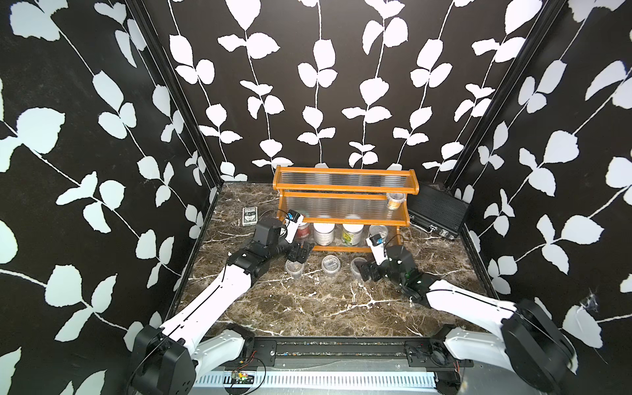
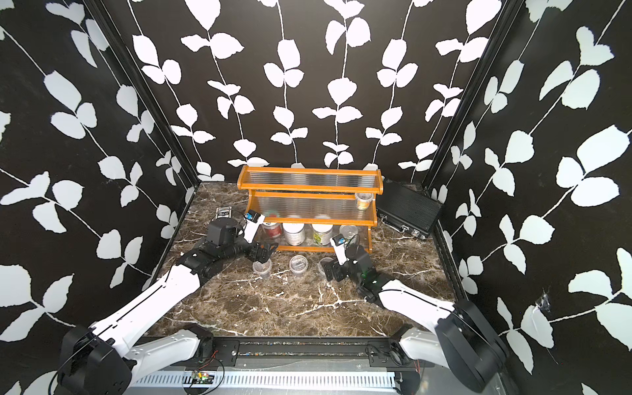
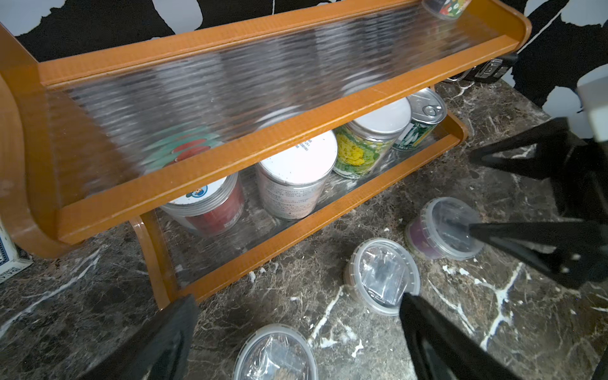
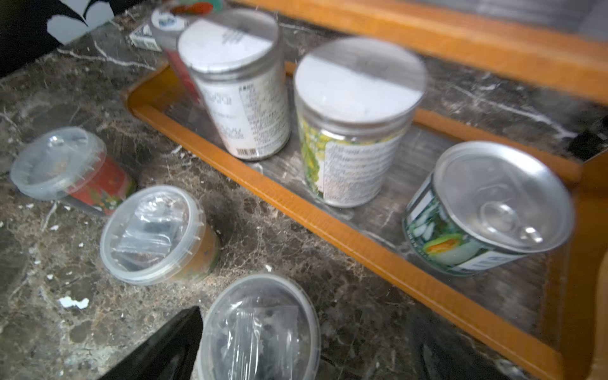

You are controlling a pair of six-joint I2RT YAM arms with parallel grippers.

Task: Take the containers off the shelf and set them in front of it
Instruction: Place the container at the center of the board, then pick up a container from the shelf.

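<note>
The orange shelf (image 1: 345, 188) (image 3: 250, 154) holds a clear cup (image 1: 395, 200) at the right of its middle tier. On its bottom tier stand a red jar (image 3: 210, 210), a white jar (image 3: 296, 177), a yellow-green jar (image 4: 355, 121) and a pull-tab tin (image 4: 490, 204). Three clear lidded cups stand on the table in front: left (image 1: 294, 268), middle (image 1: 331, 265), right (image 1: 358, 266). My left gripper (image 1: 301, 254) (image 3: 297, 299) hangs open over the left cup (image 3: 275, 353). My right gripper (image 1: 367, 270) (image 4: 311, 312) is open, its fingers on either side of the right cup (image 4: 260, 329).
A flat card box (image 1: 249, 216) lies left of the shelf, and a black ribbed case (image 1: 439, 213) stands at its right against the wall. Patterned walls close in three sides of the marble table (image 1: 307, 307).
</note>
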